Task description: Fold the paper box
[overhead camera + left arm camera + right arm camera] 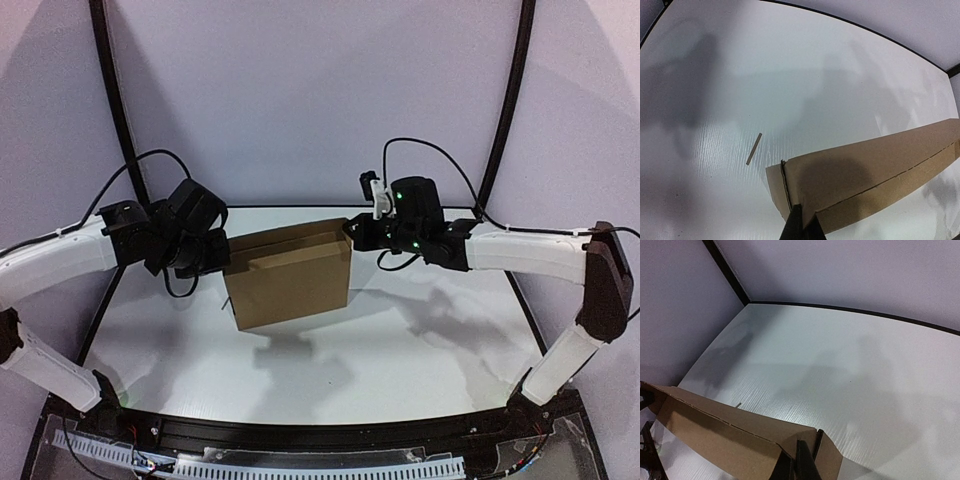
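The paper box (290, 278) is plain brown cardboard, folded into a shallow form and held between the two arms over the middle of the white table (420, 350). Its shadow falls on the table below it. My left gripper (226, 258) is shut on the box's upper left corner. In the left wrist view, the dark fingertips (796, 222) pinch the edge of the box (865, 170) next to a crease. My right gripper (351, 232) is shut on the upper right corner. In the right wrist view, its fingers (805, 462) clamp a corner flap of the box (715, 435).
A small loose cardboard sliver (754, 149) lies on the table left of the box, and its tip peeks out behind the box's top edge as sliver (738, 404). Black frame tubes (112, 90) rise at both back sides. A black rail (320, 435) runs along the near edge.
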